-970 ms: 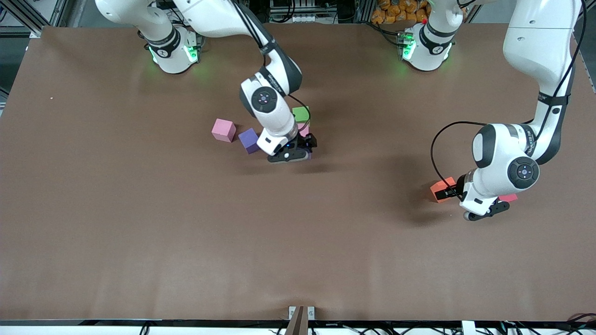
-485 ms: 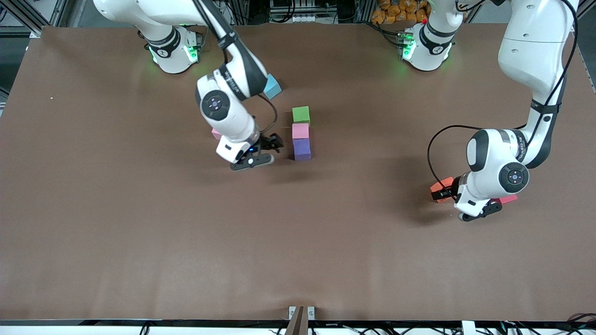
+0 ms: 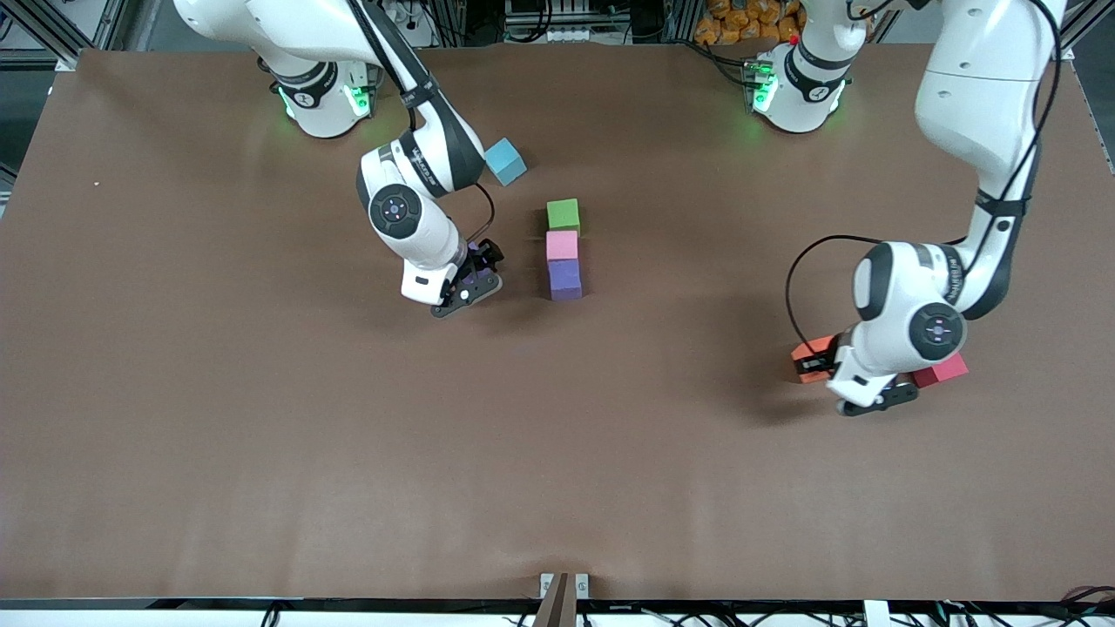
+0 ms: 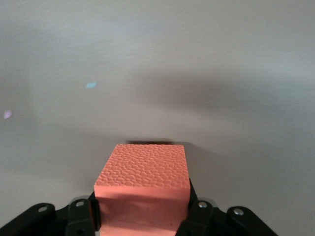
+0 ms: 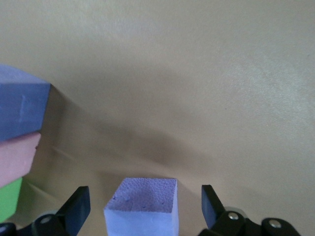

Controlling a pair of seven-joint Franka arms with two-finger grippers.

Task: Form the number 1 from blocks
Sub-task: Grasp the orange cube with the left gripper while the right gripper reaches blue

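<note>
Mid-table stands a column of three blocks: green (image 3: 564, 213), pink (image 3: 562, 246), and purple (image 3: 565, 279) nearest the front camera. My right gripper (image 3: 475, 270) is low beside it, toward the right arm's end, open around a second purple block (image 3: 478, 279). In the right wrist view this purple block (image 5: 142, 206) sits between the fingers (image 5: 78, 204) with a gap on each side. My left gripper (image 3: 816, 364) is shut on an orange block (image 3: 803, 361); its fingers (image 4: 197, 214) press that block's (image 4: 142, 177) sides. A red block (image 3: 941, 370) lies beside it.
A light blue block (image 3: 505, 161) lies near the right arm's base, farther from the front camera than the column. The column's purple (image 5: 22, 105), pink (image 5: 17, 157) and green (image 5: 10, 199) blocks show at the edge of the right wrist view.
My right gripper left the column, uncovering its purple block, and moved to the loose purple block. My left gripper closed on the orange block and shifted slightly toward the table's middle.
</note>
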